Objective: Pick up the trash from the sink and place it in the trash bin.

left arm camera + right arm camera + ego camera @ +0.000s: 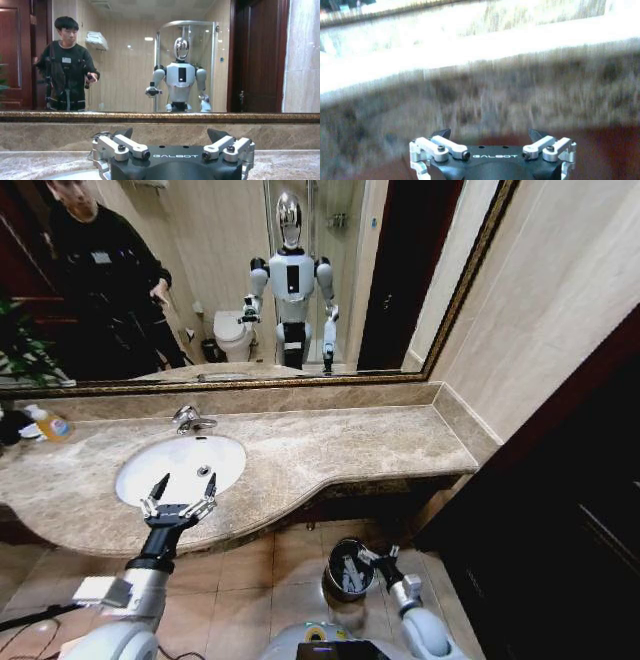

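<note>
Left gripper (182,494): we find it wide open, empty, at the sink's (135,470) 6 o'clock rim.
Right gripper (379,556): open, empty, at the bin's (331,585) 3 o'clock.
Trash (352,577): white pieces inside the bin.
Counter (330,450): beige marble under a mirror.

A beige marble table (330,445) runs along a wall under a wide gold-framed mirror (230,280). Beige stone walls (560,300) meet at the right. The floor (290,570) is tan tile. A dark wooden door (590,510) stands right.
</note>
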